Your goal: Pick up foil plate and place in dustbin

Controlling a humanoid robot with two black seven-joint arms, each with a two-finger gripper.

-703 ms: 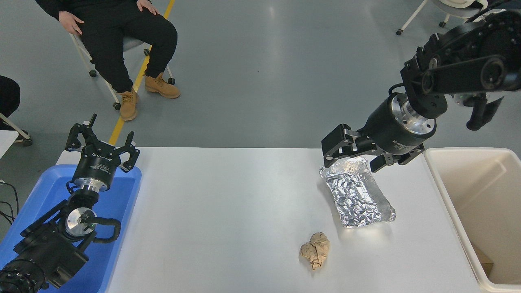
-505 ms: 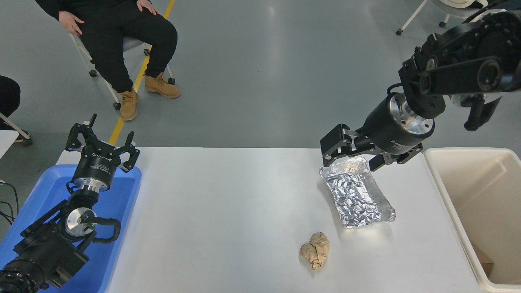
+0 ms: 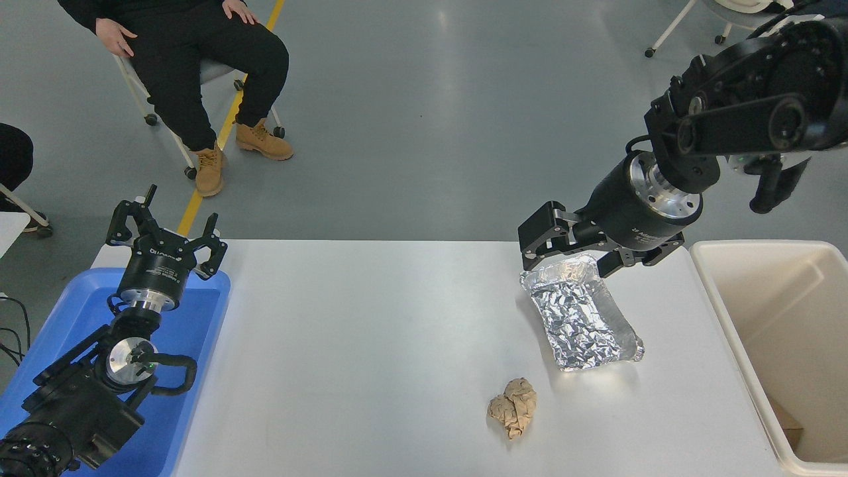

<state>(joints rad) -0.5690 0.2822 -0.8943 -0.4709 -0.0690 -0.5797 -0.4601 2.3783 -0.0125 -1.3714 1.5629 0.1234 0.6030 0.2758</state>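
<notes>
The foil plate (image 3: 583,313), a shiny crinkled silver tray, lies flat on the white table (image 3: 371,344) right of centre. My right gripper (image 3: 568,256) hangs open over the plate's far end, its jaws spread to either side of the far rim and holding nothing. The cream dustbin (image 3: 782,318) stands at the table's right edge, to the right of the plate. My left gripper (image 3: 165,228) is parked open at the lower left, over the blue tray.
A crumpled brown paper ball (image 3: 513,407) lies on the table in front of the plate. A blue tray (image 3: 192,331) sits under the left arm. A person (image 3: 185,53) sits on a chair beyond the table's far left.
My right gripper has stayed above the plate's far end. The plate and the left arm have not moved.
</notes>
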